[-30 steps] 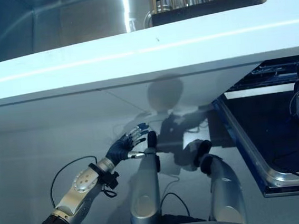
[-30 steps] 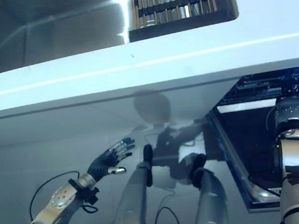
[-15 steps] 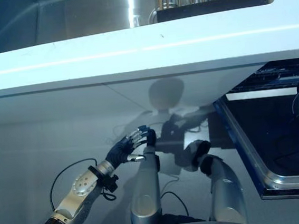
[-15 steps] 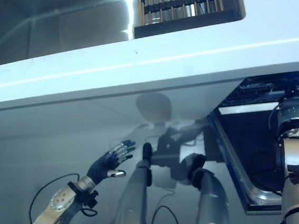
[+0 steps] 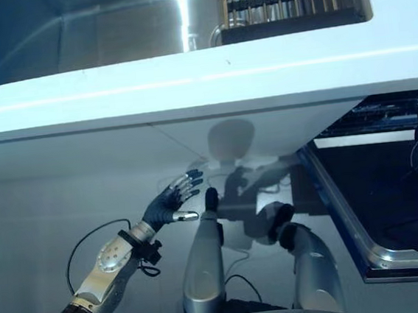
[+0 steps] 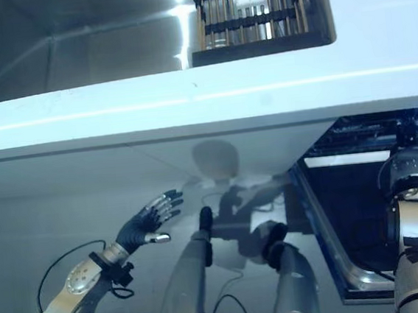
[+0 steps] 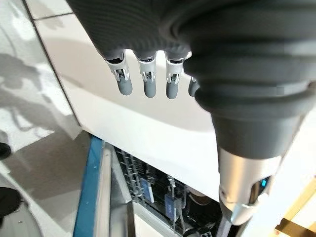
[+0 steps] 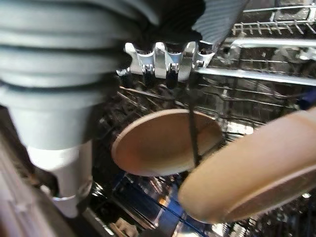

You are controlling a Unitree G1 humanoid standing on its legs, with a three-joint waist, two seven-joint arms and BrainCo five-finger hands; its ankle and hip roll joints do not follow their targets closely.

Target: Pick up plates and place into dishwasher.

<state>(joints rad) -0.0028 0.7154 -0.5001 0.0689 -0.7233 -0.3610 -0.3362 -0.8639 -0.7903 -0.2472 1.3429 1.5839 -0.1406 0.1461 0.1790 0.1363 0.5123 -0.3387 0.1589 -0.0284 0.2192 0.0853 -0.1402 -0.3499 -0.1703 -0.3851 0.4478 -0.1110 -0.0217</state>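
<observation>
Two tan plates show in the right wrist view, standing in the dishwasher's wire rack [image 8: 276, 74]: a round brown one [image 8: 158, 143] further in and a paler one [image 8: 247, 173] closer by. My right hand [image 8: 163, 61] hovers just above them with relaxed fingers and holds nothing; its thumb [image 8: 66, 173] is apart from the plates. In the eye views that arm reaches into the dark dishwasher opening [image 5: 378, 184] under the counter. My left hand [image 5: 170, 203] hangs low in front of the cabinet, its fingers [image 7: 145, 79] spread and empty.
A white counter [image 5: 187, 81] runs across above the dishwasher. Behind it lies a steel sink [image 5: 107, 26] with a black dish rack [image 5: 291, 4]. The open dishwasher door's rim [image 5: 373, 248] juts out at the lower right.
The whole view has shifted slightly, showing more of the sink rack. My left hand has drifted a little leftward with its fingers spread. The right arm stays at the dishwasher.
</observation>
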